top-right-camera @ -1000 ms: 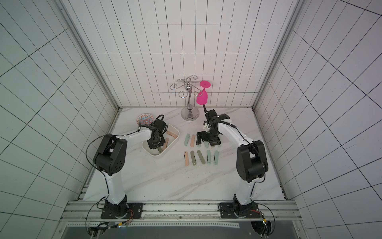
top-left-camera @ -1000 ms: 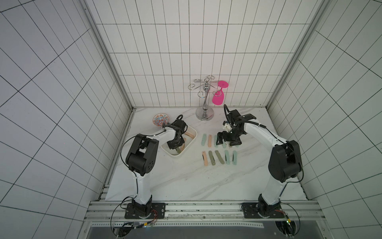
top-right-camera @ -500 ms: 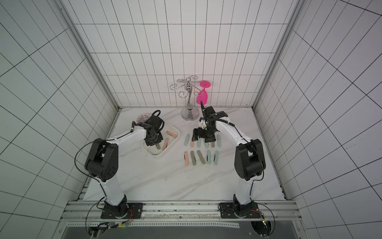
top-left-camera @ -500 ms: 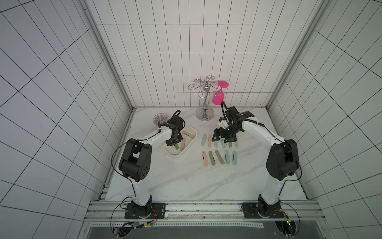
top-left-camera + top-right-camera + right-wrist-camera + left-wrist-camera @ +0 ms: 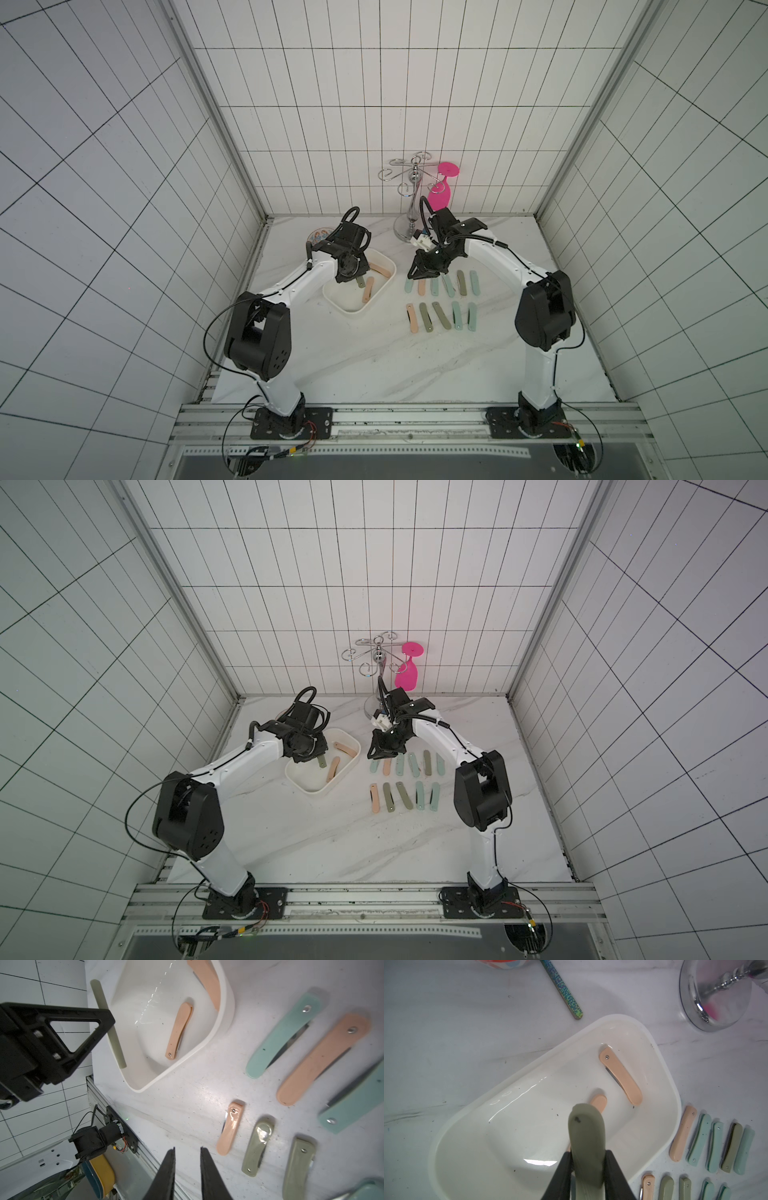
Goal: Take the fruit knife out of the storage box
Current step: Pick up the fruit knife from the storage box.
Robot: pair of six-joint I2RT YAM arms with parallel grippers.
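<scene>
The storage box (image 5: 353, 312) (image 5: 316, 792) is a shallow white tray (image 5: 508, 1136) lying at the back left of the marble table. My left gripper (image 5: 587, 1153) hangs over it in both top views (image 5: 353, 272) (image 5: 309, 750), shut on an olive-green folded fruit knife (image 5: 586, 1136) (image 5: 360, 281) that is held clear of the box floor. Two peach knives (image 5: 620, 1078) (image 5: 599, 1103) lie inside the box. My right gripper (image 5: 187, 1149) (image 5: 419, 272) hovers just right of the box, above the table. Its jaws are narrowly apart with nothing between them.
Two rows of folded knives (image 5: 440, 286) (image 5: 440, 316), teal, peach and olive, lie to the right of the box. A chrome glass rack (image 5: 411, 208) with a pink glass (image 5: 441, 195) stands at the back. A patterned bowl (image 5: 319, 237) sits behind the box.
The right gripper's jaws have closed in from wide apart, and it has drawn left, away from the back row of knives. The left arm's elbow has swung outward, its gripper still holding the olive knife.
</scene>
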